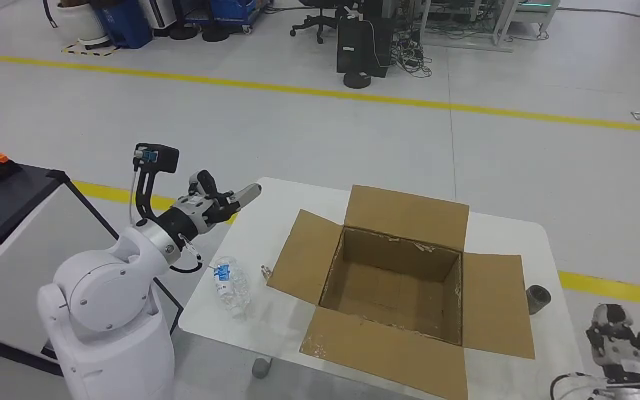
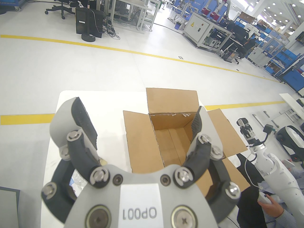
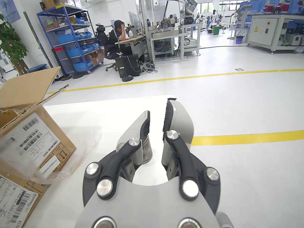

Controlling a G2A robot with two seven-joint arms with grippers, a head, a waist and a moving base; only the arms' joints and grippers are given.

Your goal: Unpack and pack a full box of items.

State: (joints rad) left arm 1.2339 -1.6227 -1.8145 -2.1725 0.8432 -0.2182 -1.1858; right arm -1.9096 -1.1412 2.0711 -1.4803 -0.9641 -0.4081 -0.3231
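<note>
An open cardboard box (image 1: 395,285) stands in the middle of the white table (image 1: 300,215), flaps spread and its inside bare. My left gripper (image 1: 248,192) hovers off the table's left end, pointing at the box (image 2: 175,138); it (image 2: 137,117) is wide open and holds nothing. A crumpled clear plastic bottle (image 1: 231,283) lies on the table between that arm and the box. My right gripper (image 1: 610,335) is near the table's right front corner. Its fingers (image 3: 158,117) stand a narrow gap apart, with nothing between them. A small grey cylinder (image 1: 538,298) stands just beyond it (image 3: 148,151).
The box's labelled side (image 3: 28,143) and a sheet of clear film (image 3: 71,157) lie close beside the right gripper. A dark-topped stand (image 1: 25,195) sits left of the table. Bare tabletop stretches behind the box and along the right edge.
</note>
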